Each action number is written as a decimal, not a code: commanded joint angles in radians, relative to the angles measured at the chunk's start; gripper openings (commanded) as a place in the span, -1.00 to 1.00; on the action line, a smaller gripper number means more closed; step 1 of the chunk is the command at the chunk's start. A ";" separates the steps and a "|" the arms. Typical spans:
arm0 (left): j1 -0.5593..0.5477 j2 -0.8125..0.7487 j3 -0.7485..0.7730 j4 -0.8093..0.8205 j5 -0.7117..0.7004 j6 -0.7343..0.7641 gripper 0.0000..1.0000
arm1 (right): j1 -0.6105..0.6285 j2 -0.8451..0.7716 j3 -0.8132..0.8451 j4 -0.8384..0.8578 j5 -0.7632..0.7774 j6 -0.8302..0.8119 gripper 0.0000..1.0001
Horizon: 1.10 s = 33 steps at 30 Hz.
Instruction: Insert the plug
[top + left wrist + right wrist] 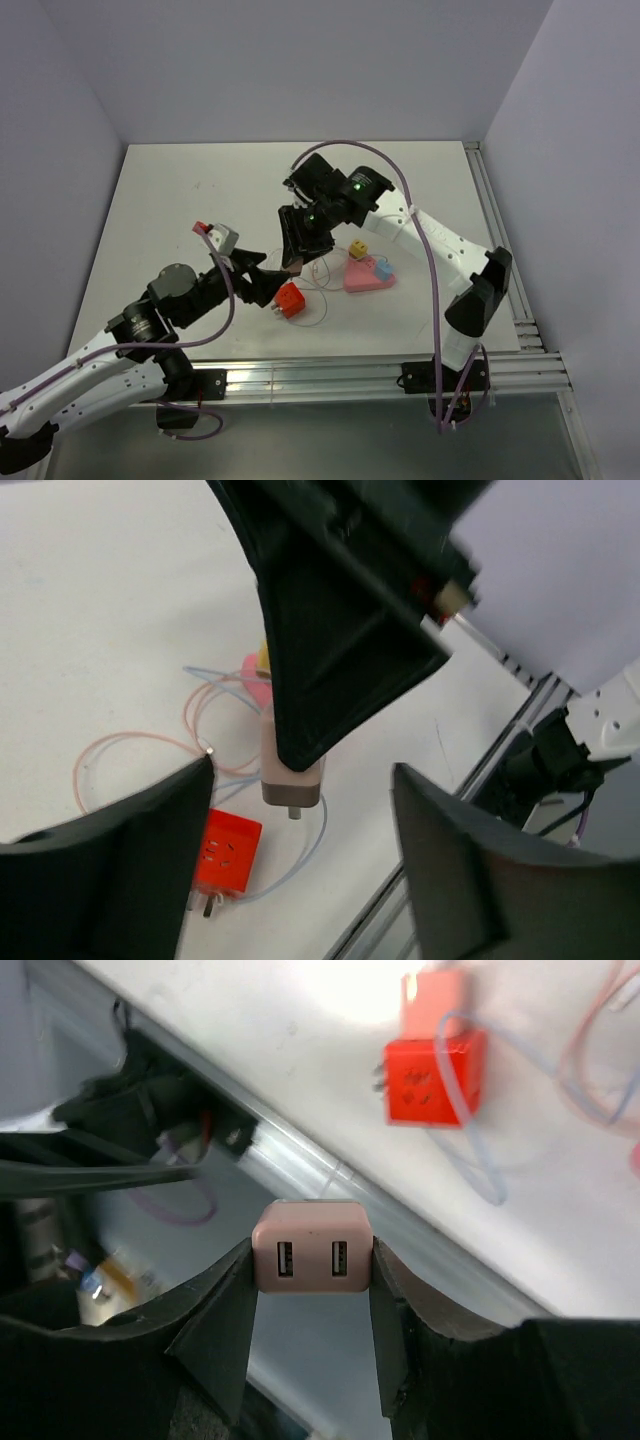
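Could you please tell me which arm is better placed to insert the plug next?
Right, probably: the right gripper is shut on the pink USB charger, near the orange socket cube; the left gripper is open and empty.

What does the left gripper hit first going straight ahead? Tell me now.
Probably the pink charger clamped in the right gripper, dead ahead of the open left gripper; depth is unclear. The orange adapter sits lower, off-line.

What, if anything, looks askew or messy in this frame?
The orange socket cube lies tipped over, prongs sticking out sideways, with a thin blue wire draped across it. The pink plug sits squarely in the right claw; nothing looks damaged.
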 commanded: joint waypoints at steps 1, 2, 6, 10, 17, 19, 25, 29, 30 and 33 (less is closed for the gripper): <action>-0.005 -0.068 0.016 0.075 -0.093 -0.158 0.67 | 0.007 -0.153 -0.171 0.235 0.169 -0.009 -1.00; -0.005 -0.076 0.008 0.039 -0.150 -0.195 0.72 | 0.006 -0.220 -0.222 0.286 0.198 0.002 -1.00; -0.001 -0.052 0.019 -0.202 -0.344 -0.465 0.83 | 0.022 -0.363 -0.420 0.470 0.435 -0.001 -1.00; 0.028 0.074 -0.014 -0.373 -0.317 -0.695 0.86 | 0.055 -0.487 -0.653 0.677 0.554 0.003 -1.00; 0.148 -0.038 -0.205 -0.327 -0.203 -0.899 0.99 | 0.196 -0.417 -0.726 0.747 0.817 -0.044 -1.00; 0.179 -0.099 -0.228 -0.333 -0.174 -0.971 0.99 | 0.255 -0.364 -0.727 0.760 0.882 -0.068 -1.00; 0.245 -0.058 -0.187 -0.362 -0.096 -0.976 0.99 | 0.335 -0.277 -0.772 0.860 0.956 -0.092 -1.00; 0.254 0.039 -0.182 -0.364 -0.042 -0.946 0.99 | 0.346 -0.254 -0.776 0.882 0.941 -0.108 -1.00; 0.256 0.061 -0.188 -0.360 -0.035 -0.944 0.99 | 0.351 -0.254 -0.781 0.883 0.944 -0.110 -1.00; 0.263 0.108 -0.211 -0.373 -0.025 -0.988 0.99 | 0.383 -0.274 -0.819 0.926 0.953 -0.127 -1.00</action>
